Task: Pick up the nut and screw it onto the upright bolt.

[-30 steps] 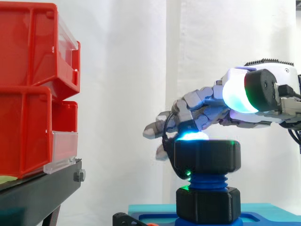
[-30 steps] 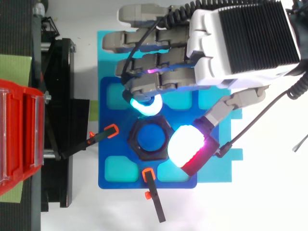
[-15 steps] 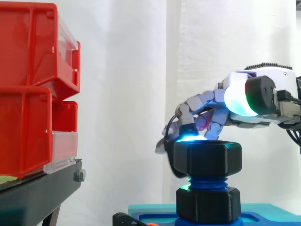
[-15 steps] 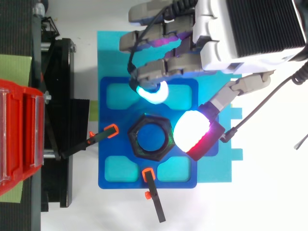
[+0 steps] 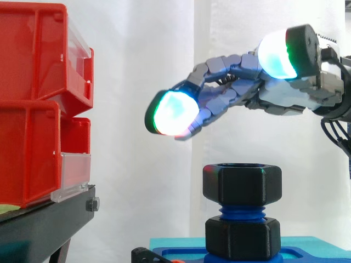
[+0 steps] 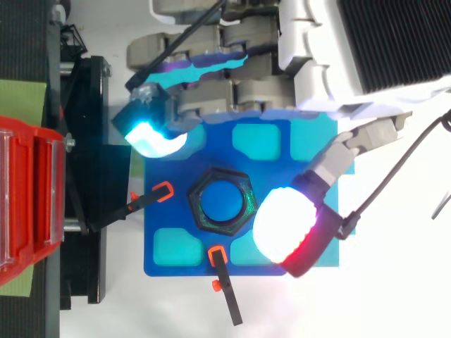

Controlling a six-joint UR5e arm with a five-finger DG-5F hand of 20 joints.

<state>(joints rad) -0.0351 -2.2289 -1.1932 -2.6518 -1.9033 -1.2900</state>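
counting now: two red bins stacked, top bin (image 5: pixel 38 55) over bottom bin (image 5: pixel 30 153), on one black stand (image 5: pixel 44 224). nuts, two of them, both black: upper nut (image 5: pixel 242 185), lower nut (image 5: pixel 242 237). one blue bolt (image 5: pixel 241 211) between them. from above, clamps with orange tips, that's two: one clamp (image 6: pixel 148 200) by the stand, a second clamp (image 6: pixel 225 289) at the base edge. one blue base (image 6: pixel 158 211), one cyan plate (image 6: pixel 306 137) under it. one hand (image 5: pixel 285 98) up top.

Matt black plastic nut (image 5: pixel 242 184), threaded blue plastic bolt (image 5: pixel 241 211), glossy red bins (image 5: pixel 38 104).
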